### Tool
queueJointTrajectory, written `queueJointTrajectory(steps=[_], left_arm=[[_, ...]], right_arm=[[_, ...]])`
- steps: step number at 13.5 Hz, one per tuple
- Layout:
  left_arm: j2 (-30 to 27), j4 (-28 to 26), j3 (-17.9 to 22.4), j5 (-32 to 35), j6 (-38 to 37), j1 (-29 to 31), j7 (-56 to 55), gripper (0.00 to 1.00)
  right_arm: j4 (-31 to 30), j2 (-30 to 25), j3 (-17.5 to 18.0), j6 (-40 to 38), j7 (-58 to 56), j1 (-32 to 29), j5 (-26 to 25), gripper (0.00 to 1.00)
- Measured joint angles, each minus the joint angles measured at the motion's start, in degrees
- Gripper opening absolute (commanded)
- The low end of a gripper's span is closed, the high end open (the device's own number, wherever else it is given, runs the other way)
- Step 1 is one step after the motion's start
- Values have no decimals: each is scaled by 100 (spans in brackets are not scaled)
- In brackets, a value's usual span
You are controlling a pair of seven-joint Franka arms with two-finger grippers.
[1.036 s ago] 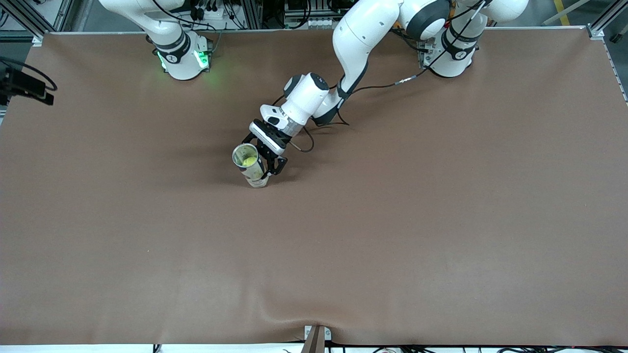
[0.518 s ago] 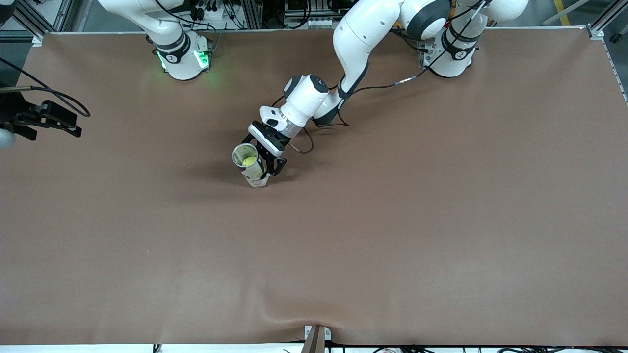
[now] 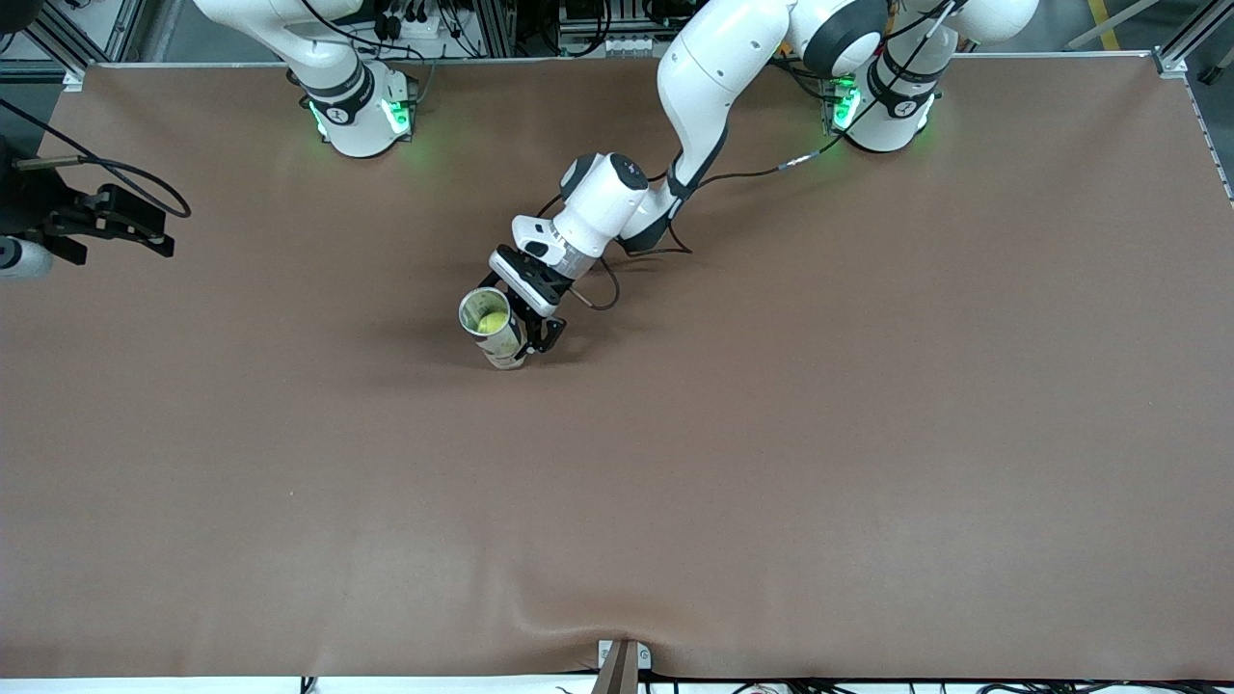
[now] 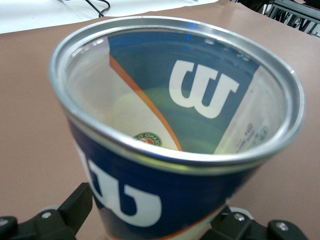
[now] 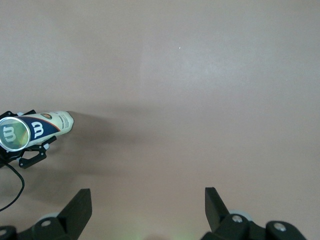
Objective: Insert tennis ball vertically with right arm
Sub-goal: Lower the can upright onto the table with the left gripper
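A blue and white tennis ball can [image 3: 494, 333] stands open-topped near the middle of the table. A yellow-green tennis ball [image 3: 490, 321] lies inside it, and shows pale at the can's bottom [image 4: 150, 107] in the left wrist view. My left gripper [image 3: 521, 337] is open around the can, one finger on each side. My right gripper [image 3: 145, 226] hangs over the right arm's end of the table, well away from the can. It is open with nothing between its fingers [image 5: 75, 210]; the can [image 5: 35, 131] shows small in its wrist view.
A brown mat [image 3: 771, 434] covers the whole table. The arm bases [image 3: 362, 116] stand along the edge farthest from the front camera. A cable [image 3: 752, 172] trails from the left arm across the mat. A small bracket [image 3: 622, 660] sits at the nearest edge.
My right gripper has come in over the right arm's end of the table. The left gripper and the can have hardly moved.
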Motion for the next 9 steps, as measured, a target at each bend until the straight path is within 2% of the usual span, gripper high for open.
queueJointTrajectory(steps=[5, 9], left_arm=[[-43, -36, -1, 0, -119, -12, 0, 100], [-230, -313, -3, 0, -140, -17, 0, 100]], right_arm=[[-32, -24, 76, 1, 0, -42, -97, 100], [-38, -24, 80, 2, 0, -75, -113, 100]])
